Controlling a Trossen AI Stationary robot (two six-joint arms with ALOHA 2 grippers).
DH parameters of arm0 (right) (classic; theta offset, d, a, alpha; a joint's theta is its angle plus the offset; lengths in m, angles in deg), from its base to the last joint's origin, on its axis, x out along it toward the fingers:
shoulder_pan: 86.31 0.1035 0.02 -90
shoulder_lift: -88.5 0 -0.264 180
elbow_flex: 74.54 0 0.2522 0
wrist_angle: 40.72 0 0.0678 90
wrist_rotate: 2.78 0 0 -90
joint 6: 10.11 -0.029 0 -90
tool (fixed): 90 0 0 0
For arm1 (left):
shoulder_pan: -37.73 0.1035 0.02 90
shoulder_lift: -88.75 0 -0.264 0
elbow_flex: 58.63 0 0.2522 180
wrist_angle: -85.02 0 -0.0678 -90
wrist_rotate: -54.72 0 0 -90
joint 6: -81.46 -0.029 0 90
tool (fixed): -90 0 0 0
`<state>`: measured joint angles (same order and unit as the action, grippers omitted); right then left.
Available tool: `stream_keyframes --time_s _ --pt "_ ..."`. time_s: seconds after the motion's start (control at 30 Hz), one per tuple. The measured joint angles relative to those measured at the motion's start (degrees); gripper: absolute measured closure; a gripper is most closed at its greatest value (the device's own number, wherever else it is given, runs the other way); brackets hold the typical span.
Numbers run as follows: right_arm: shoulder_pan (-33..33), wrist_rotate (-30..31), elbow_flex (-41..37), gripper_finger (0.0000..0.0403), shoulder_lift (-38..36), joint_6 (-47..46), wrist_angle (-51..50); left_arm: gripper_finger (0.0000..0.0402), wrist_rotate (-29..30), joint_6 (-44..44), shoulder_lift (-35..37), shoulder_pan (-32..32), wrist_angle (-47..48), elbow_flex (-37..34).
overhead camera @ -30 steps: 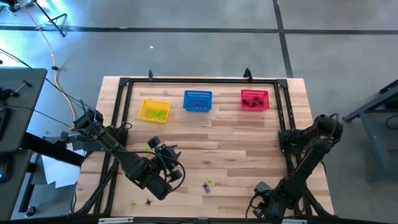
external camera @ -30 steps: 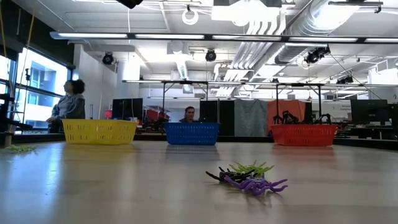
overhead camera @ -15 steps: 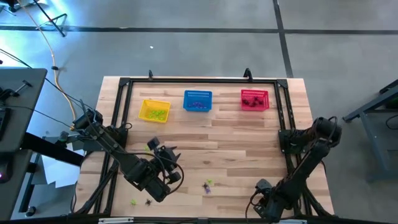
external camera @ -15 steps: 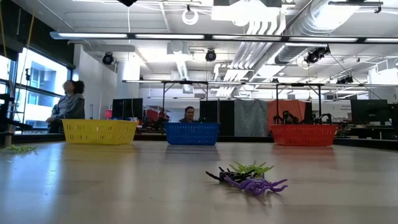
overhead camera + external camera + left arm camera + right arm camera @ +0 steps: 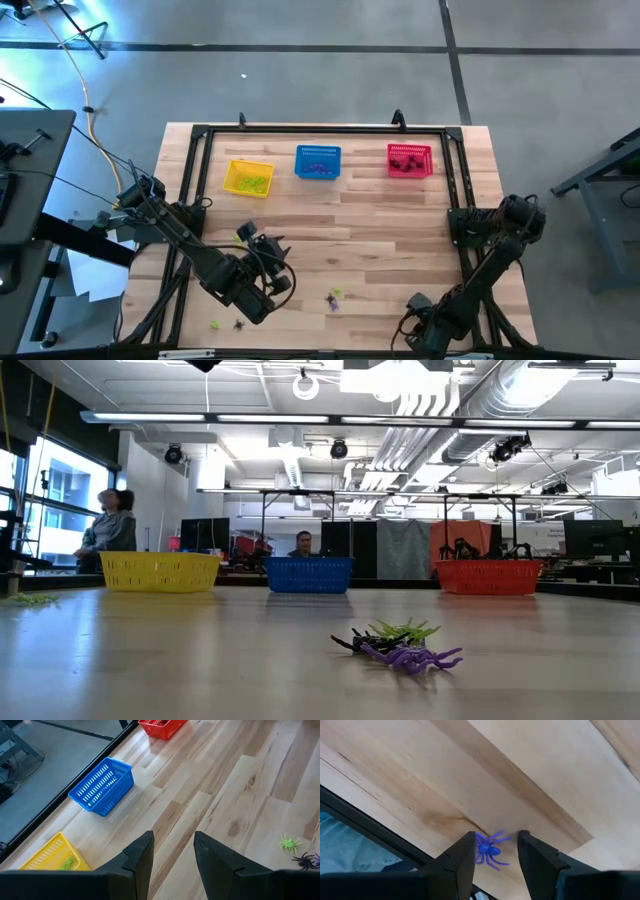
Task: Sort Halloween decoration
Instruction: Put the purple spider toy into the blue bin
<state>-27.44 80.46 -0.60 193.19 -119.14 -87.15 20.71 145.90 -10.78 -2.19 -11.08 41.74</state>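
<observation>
Now the right hand [image 5: 493, 851] straddled a purple spider [image 5: 488, 850]
Fingers stood apart, nothing gripped (spider lay at the desk [image 5: 530, 775] edge); closing squarely on its body seemed wisest. Left hand [image 5: 172, 851] waited, parted, empty.

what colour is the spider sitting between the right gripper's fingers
The spider is blue-purple, lying on the wooden table between the open right gripper; the right wrist view shows it best.

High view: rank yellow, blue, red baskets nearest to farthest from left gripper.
From the left gripper, near the table's front left:
1. Yellow basket, back left.
2. Blue basket, back middle.
3. Red basket, back right.
</observation>
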Motion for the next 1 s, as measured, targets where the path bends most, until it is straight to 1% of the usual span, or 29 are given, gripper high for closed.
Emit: stream_keyframes --time_s 0.27,0.33,0.43,0.57,0.6,0.83,1.0 --pt "0.0 -0.5 0.0 0.0262 0.8 0.0 0.1 0.0271 -0.2 0.0 0.0 -0.1 0.0 0.0" --pt "0.0 -0.6 0.0 0.027 0.8 0.0 0.0 0.0271 -0.2 0.0 0.0 -0.2 0.0 0.0" --pt "0.0 -0.7 0.0 0.0305 0.9 0.0 -0.5 0.0271 -0.2 0.0 0.0 -0.2 0.0 0.0" --pt "0.1 -1.0 -0.1 0.0381 0.9 0.0 -1.0 0.0271 -0.2 0.0 0.0 -0.2 0.0 0.0" --pt "0.1 -1.0 -0.1 0.0391 1.0 0.1 -1.1 0.0271 -0.2 0.0 0.0 -0.2 0.0 0.0" --pt "0.0 -1.1 -0.1 0.04 0.9 2.0 -1.4 0.0271 -0.3 0.0 0.0 -0.2 0.0 0.0" --pt "0.0 -0.8 -0.3 0.0402 -0.9 2.5 -2.3 0.0271 -0.3 0.0 0.0 -0.2 0.0 0.0"
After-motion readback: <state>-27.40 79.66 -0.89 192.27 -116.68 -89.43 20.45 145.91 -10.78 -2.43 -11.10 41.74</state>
